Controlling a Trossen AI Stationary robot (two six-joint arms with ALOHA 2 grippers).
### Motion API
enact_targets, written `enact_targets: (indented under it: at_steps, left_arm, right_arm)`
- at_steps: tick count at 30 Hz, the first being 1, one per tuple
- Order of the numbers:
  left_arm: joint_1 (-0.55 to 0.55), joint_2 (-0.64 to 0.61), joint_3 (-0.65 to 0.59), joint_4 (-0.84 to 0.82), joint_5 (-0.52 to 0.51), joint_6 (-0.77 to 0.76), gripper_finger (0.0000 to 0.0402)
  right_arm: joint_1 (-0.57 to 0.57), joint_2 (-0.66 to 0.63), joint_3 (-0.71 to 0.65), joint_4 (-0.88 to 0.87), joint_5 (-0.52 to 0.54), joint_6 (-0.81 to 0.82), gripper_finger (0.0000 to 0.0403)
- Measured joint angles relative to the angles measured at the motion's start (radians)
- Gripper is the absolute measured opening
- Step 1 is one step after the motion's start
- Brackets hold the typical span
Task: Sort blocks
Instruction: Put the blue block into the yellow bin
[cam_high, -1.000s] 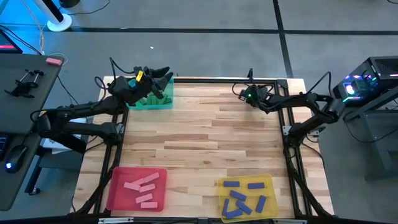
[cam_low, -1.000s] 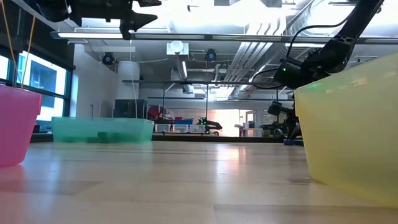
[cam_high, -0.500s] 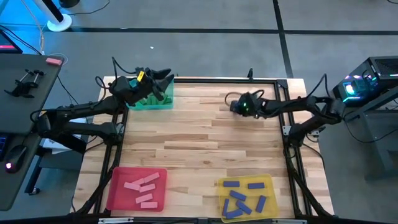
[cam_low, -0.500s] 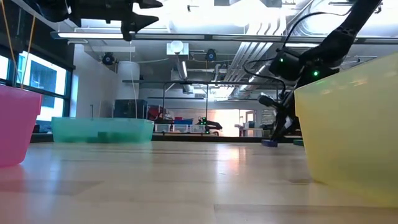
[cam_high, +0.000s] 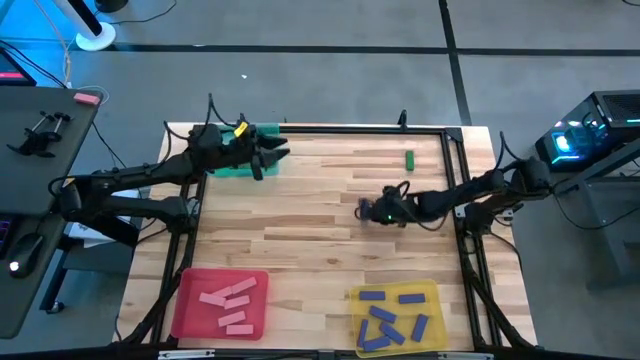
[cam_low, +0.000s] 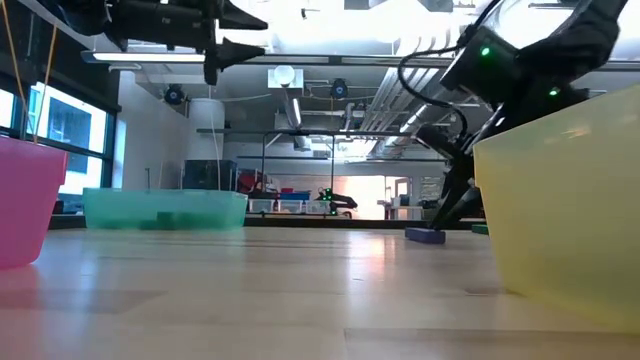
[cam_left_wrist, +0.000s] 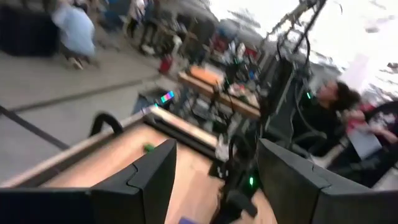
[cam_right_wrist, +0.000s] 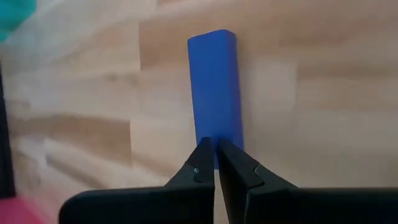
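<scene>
Right wrist view showed the blue block flat on the worktop, its long axis running straight ahead from the clenched right tool, whose tips touched its near end without grasping it.

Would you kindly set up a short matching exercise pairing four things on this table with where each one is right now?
Things:
1. green block
2. blue block
3. pink blocks
4. left gripper

Places:
A. in the red tray
B. at the right gripper fingertips, on bare wood
C. alone near the table's far edge
D. beside the green tray

Pairs: 1-C, 2-B, 3-A, 4-D
</scene>
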Motion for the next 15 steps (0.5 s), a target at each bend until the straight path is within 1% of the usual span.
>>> enact_targets:
  at_steps: [4,7,11,13,15]
  left_arm:
    - [-0.012,0.0,0.0,-0.079,0.068,0.027,0.0206]
    - [-0.041,0.0,0.0,-0.112,0.096,0.034,0.0206]
    - [-0.11,0.002,0.0,-0.1,0.113,0.033,0.0206]
    - [-0.149,0.002,0.0,-0.093,0.11,0.034,0.0206]
    - [-0.189,0.002,0.0,-0.088,0.107,0.033,0.0206]
  right_arm:
    - [0.072,0.003,-0.001,0.022,0.002,0.06,0.0]
    - [0.095,0.036,-0.001,0.097,-0.009,0.06,0.0]
    - [0.095,0.163,0.052,0.238,-0.074,0.03,0.0]
    - [0.095,0.249,0.115,0.275,-0.125,-0.03,0.0]
    - [0.095,0.32,0.183,0.28,-0.198,-0.098,0.0]
